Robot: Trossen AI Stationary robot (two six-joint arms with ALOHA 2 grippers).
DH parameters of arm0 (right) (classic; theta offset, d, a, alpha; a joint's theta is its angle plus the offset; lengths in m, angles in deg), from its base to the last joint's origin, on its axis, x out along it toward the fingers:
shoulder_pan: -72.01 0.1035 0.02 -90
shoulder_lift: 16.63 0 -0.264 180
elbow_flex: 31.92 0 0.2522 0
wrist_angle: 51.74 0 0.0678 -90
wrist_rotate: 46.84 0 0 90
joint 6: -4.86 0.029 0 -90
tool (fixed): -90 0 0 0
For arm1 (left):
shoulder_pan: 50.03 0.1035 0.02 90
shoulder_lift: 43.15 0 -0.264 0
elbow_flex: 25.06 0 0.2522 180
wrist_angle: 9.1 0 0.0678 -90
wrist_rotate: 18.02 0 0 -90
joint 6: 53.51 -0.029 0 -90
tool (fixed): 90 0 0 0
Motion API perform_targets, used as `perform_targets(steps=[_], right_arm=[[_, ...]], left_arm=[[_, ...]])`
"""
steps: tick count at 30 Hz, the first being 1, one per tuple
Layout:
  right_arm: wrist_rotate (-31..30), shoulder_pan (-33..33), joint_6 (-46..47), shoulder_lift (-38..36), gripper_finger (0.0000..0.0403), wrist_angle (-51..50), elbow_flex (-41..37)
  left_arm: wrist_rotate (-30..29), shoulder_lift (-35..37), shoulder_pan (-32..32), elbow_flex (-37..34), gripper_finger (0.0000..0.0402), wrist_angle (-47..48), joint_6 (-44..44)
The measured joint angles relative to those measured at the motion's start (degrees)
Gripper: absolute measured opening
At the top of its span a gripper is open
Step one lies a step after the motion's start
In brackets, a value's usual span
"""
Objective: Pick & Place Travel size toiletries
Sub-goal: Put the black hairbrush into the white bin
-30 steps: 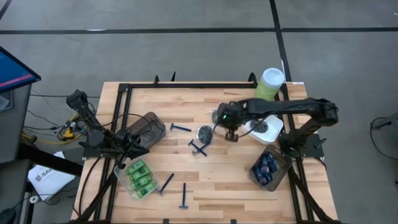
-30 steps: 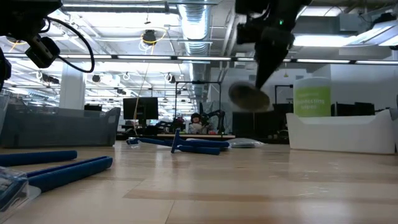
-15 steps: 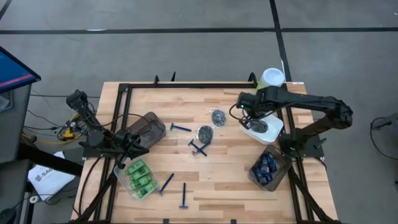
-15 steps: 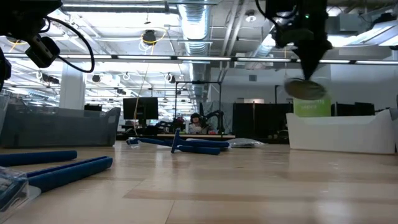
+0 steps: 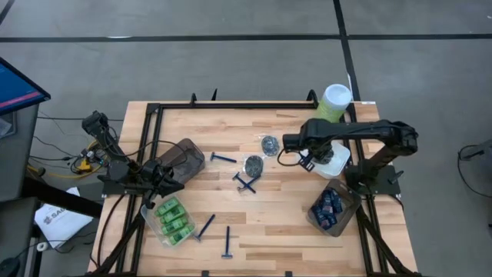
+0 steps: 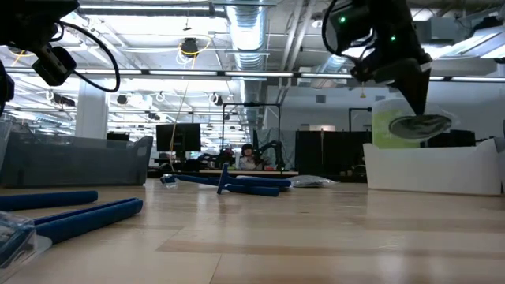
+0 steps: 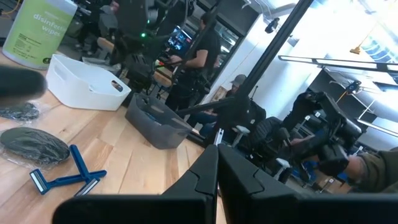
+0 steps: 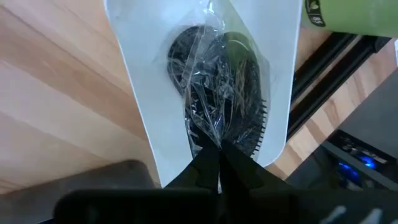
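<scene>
2 dark arms, black cables, green LEDs

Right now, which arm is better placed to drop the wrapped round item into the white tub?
Right. The right gripper already pinches the wrapped round item directly above the white tub; the left gripper waits across the table.

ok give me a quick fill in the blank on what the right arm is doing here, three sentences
The right tool is shut on a wrapped dark ____ item. It holds the item above the ____ tub. The tall canister beside that tub is pale ____.

Missing words: round; white; green
</scene>
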Motion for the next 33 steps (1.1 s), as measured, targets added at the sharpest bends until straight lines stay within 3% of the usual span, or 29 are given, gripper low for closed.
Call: perform_targets(steps=[10,14,20,26,30,33], right_arm=[[-1.4,0.1,-3.1,5.9,0.0001,0.4,0.0],[-2.1,-0.6,-3.6,6.0,0.0020,0.9,0.0],[-2.1,-1.6,-4.3,4.2,0.0081,3.0,0.0],[-2.1,-1.7,-4.3,-0.7,0.0171,9.2,0.0],[-2.1,-1.7,-4.2,-5.5,0.0221,15.8,0.0],[-1.9,-1.7,-4.3,-8.5,0.0237,24.1,0.0]], left_arm=[[0.0,0.0,0.0,0.0,0.0002,-0.1,0.0],[0.0,0.0,0.0,0.0,0.0002,-0.2,0.0],[0.0,0.0,0.0,0.0,0.0002,-0.3,0.0],[0.0,0.0,0.0,0.0,0.0002,-0.5,0.0],[0.0,0.0,0.0,0.0,0.0002,-0.5,0.0],[0.0,0.0,0.0,0.0,0.0002,-0.4,0.0]])
